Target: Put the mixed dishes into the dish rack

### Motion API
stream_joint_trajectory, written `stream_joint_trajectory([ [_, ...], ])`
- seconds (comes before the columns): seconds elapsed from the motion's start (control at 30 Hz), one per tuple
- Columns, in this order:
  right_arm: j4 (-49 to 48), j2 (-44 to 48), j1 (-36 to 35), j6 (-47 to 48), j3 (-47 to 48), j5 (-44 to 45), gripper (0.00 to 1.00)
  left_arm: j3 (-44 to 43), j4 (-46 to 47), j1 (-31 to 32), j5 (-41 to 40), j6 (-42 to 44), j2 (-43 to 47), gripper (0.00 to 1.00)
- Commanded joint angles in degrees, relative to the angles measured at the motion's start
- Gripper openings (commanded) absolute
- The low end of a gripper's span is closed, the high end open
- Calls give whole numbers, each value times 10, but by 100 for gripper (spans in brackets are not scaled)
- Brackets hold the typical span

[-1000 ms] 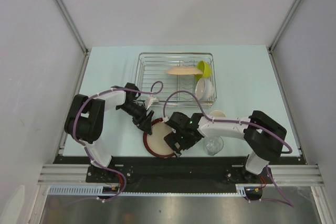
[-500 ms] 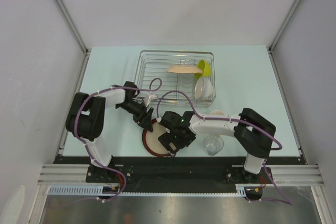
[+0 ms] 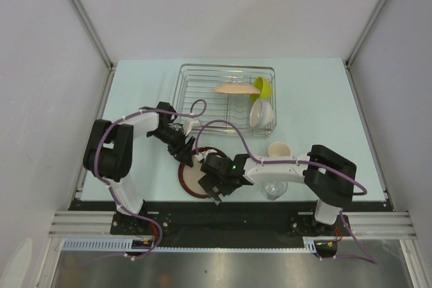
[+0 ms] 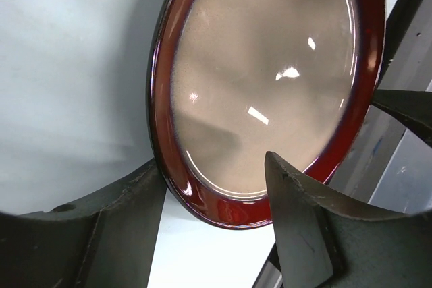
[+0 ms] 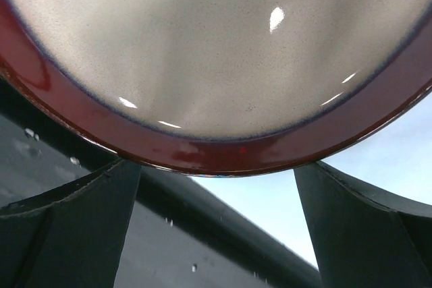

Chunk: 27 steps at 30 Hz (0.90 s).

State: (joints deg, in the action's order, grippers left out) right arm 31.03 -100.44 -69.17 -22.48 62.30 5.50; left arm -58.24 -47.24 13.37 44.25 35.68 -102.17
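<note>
The dark-red-rimmed tan plate [image 3: 191, 178] lies on the table near its front edge. My left gripper [image 3: 185, 156] is open at the plate's far rim, and in the left wrist view [image 4: 214, 164] the rim of the plate [image 4: 263, 65] sits between its fingers. My right gripper [image 3: 214, 184] is open at the plate's right rim; its wrist view [image 5: 216, 166] shows the plate [image 5: 202, 45] just above the wide-apart fingers. The dish rack [image 3: 196, 92] holds the tan leaf-patterned plate [image 3: 235, 88], the lime-green bowl [image 3: 263, 87] and the white bowl [image 3: 262, 114].
The mug [image 3: 278, 149] stands on the table right of the plate, and the small clear glass [image 3: 273, 189] stands near the front edge beside the right arm. The black front rail [image 3: 223, 208] runs just below the plate. Purple cables loop over both arms.
The plate has slid a little to the left along the front edge. My right gripper moved left with it, and my left gripper shifted slightly at the far rim.
</note>
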Motion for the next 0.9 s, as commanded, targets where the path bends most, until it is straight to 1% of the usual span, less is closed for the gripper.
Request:
stream_joint_trajectory([
  [0.0, -325, 7, 10, -5, -31, 146, 100, 14, -54, 14, -2, 37, -5, 65],
  [0.03, -341, 7, 8, -4, -50, 152, 100, 14, -54, 14, -2, 37, -6, 65],
  [0.13, -372, 3, 3, -1, -63, 160, 100, 8, -63, 14, 2, 40, -7, 65],
  [0.27, -404, -20, -6, 11, -69, 171, 100, -1, -76, 14, 7, 44, -11, 65],
  [0.4, -457, -47, -7, 23, -68, 166, 100, -8, -90, 15, 18, 50, -26, 65],
  [0.53, -466, -59, -6, 30, -65, 174, 100, -14, -122, 22, 31, 90, -36, 63],
  [0.57, -466, -62, -5, 31, -65, 174, 100, -20, -147, 29, 35, 100, -40, 63],
  [0.63, -468, -66, -5, 32, -64, 173, 100, -32, -187, 38, 59, 151, -55, 62],
  [0.73, -464, -69, -6, 31, -62, 179, 100, -60, -306, 54, 97, 234, -98, 60],
  [0.77, -457, -69, -6, 29, -63, 181, 100, -72, -321, 57, 104, 248, -116, 60],
  [0.83, -451, -66, -6, 29, -63, 187, 100, -82, -367, 56, 125, 293, -123, 59],
  [0.87, -448, -66, -6, 29, -63, 189, 100, -90, -367, 54, 129, 297, -123, 60],
])
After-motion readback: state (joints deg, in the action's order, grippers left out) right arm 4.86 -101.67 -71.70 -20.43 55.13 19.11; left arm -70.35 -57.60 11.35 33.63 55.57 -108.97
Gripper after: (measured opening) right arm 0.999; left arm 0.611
